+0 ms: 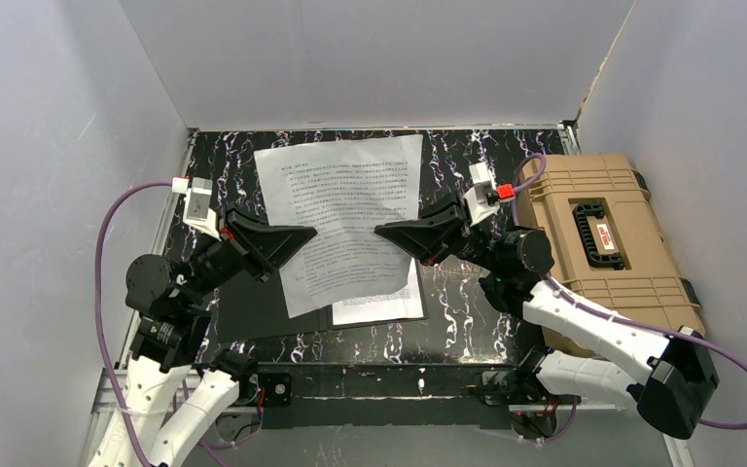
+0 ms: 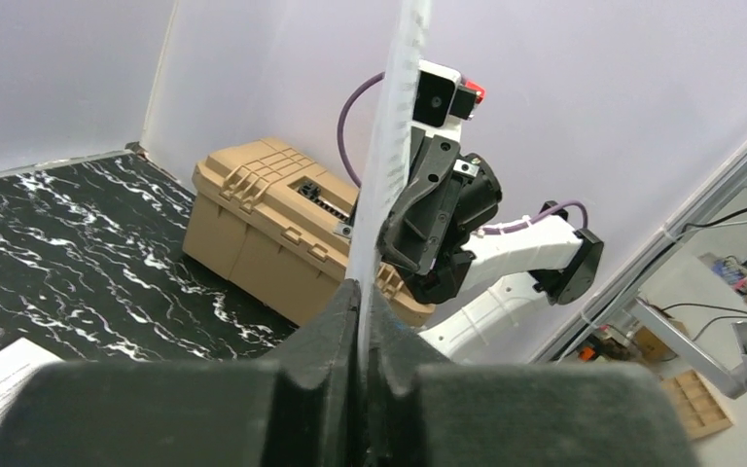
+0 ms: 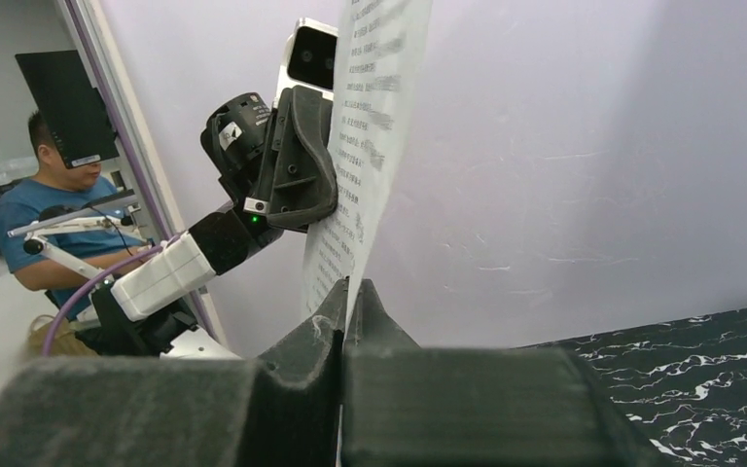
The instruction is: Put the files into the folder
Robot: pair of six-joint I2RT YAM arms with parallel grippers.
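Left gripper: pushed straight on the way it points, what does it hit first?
The left gripper pinches the white printed paper sheet; beyond it, probably the right gripper, pointing straight back, though depth is unclear.

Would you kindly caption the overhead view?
Left gripper and right gripper pinch a printed sheet by opposite edges above the marbled table.

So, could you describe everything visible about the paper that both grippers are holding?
It is a thin white sheet densely printed with black text, slightly curved, apparently lifted above the black marbled table. The left gripper is shut on its left edge and the right gripper on its right edge. Its lower part overlaps another printed sheet lying below.
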